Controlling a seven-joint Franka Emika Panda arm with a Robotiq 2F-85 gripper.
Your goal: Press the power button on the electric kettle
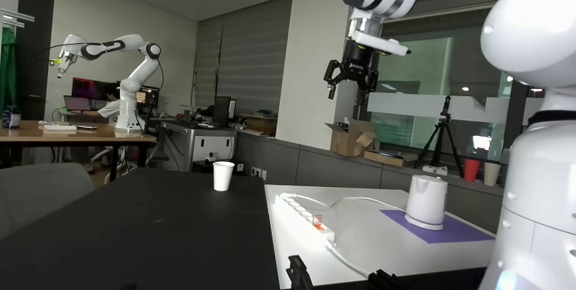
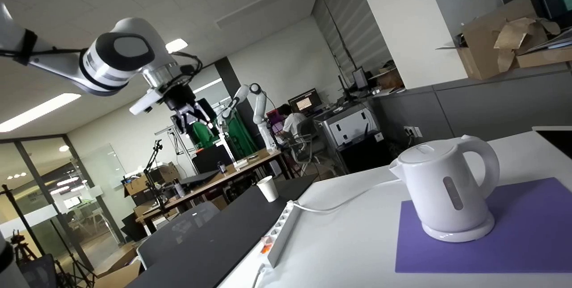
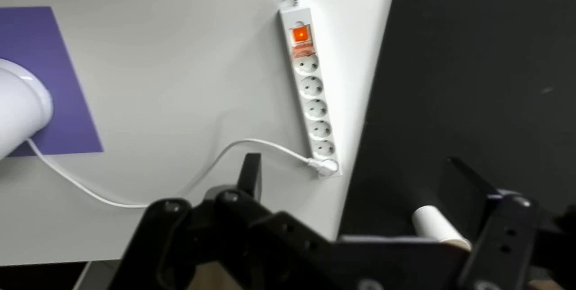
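At the far left of the wrist view the squat white cylindrical electric kettle (image 3: pixel 18 110) stands upright on a flat purple rectangular sheet (image 3: pixel 69 105), which I take to mark its place. In an exterior view its looped white handle (image 2: pixel 490 163) stands clear, but I can't make out the power button; I'd search near that handle first. A thin white cable (image 3: pixel 81 186) runs in a slack curve from beside it across the smooth white tabletop (image 3: pixel 180 78) to the long white plastic power strip (image 3: pixel 313 96), plugged in, presumably to feed the kettle; the strip's square orange switch (image 3: pixel 300 34) looks lit. My black two-fingered gripper (image 3: pixel 357 177) hangs well above, spread wide and holding nothing, more gap than a press needs; I'd likely narrow it first. Farthest right, on the matte black tabletop (image 3: pixel 472 78), a small white paper cup (image 3: pixel 434 222) stands well apart from the kettle, so I judge only that loose cable might catch me.
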